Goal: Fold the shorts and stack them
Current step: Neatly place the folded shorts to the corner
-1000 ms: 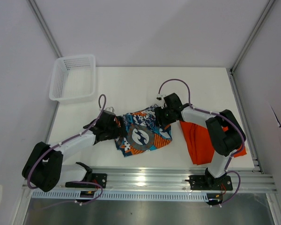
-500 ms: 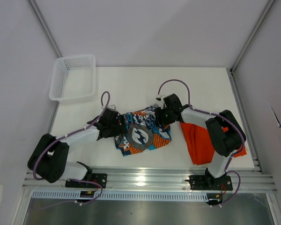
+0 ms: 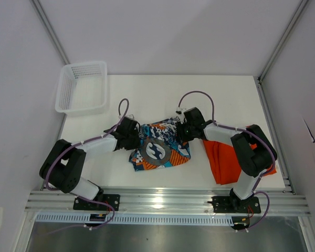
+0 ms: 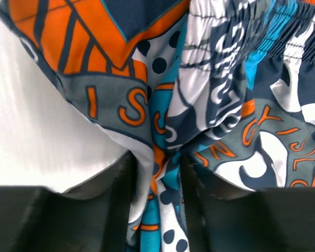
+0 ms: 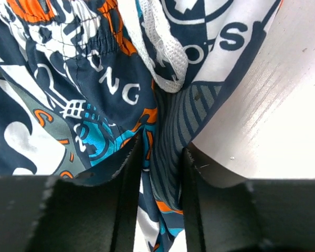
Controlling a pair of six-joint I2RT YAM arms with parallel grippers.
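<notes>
Two pinches on the patterned shorts (image 3: 160,149), in the middle of the table (image 3: 147,94). Gripped a fold at the left side with the left gripper (image 4: 157,163), jaws almost together on the cloth. Gripped the right side the same way with the right gripper (image 5: 160,149). Looked like the start of the fold. Needed next: a lift of both sides together, then over. Left the orange shorts (image 3: 226,160) off to the right, not yet stacked.
</notes>
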